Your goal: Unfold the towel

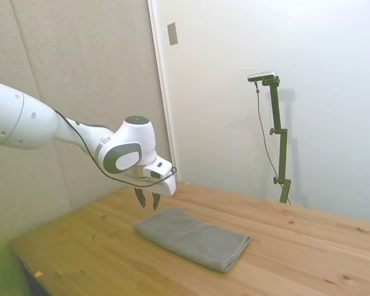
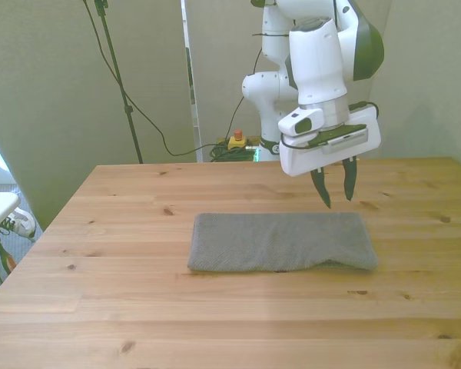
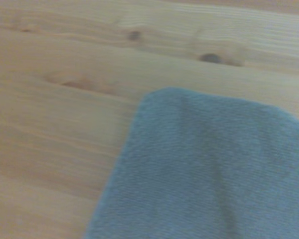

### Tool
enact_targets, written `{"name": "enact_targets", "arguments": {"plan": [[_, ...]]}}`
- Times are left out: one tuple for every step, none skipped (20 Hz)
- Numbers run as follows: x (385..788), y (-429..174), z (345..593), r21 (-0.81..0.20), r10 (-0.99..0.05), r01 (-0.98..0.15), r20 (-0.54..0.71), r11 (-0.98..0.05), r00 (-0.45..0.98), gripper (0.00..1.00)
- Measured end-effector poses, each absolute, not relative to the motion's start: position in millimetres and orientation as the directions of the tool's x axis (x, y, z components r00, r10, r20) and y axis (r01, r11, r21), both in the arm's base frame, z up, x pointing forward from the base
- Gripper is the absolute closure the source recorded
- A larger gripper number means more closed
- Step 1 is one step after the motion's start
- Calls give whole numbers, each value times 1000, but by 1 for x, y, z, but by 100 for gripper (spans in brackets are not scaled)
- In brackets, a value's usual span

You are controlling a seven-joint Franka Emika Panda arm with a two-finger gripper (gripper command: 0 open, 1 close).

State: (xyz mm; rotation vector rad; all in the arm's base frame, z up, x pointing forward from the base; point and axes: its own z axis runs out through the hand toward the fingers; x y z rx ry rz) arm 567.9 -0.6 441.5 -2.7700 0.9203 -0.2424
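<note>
One grey towel [image 2: 283,242] lying folded on the table [image 2: 138,307], my gripper [image 2: 335,198] hanging open, empty, above its one o'clock corner.

A plain grey towel [image 2: 283,241] lies on a light, knotty wooden table [image 2: 123,307].

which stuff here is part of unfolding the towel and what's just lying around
Part of the job:
- towel, grey, folded flat on the table
- gripper, open, above the towel's far corner

Just there:
- wooden table
- red and yellow button behind the table
</note>
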Motion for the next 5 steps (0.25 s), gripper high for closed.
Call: {"name": "enact_targets", "arguments": {"plan": [[566, -4, 450, -224, -635, -604, 100, -765, 766, 0], [561, -6, 459, -198, -663, -638, 111, -745, 740, 0], [552, -6, 468, -174, -689, -668, 124, -724, 714, 0], [539, -4, 475, -151, -711, -694, 140, -704, 690, 0], [523, 2, 479, -128, -730, -719, 156, -683, 665, 0]]}}
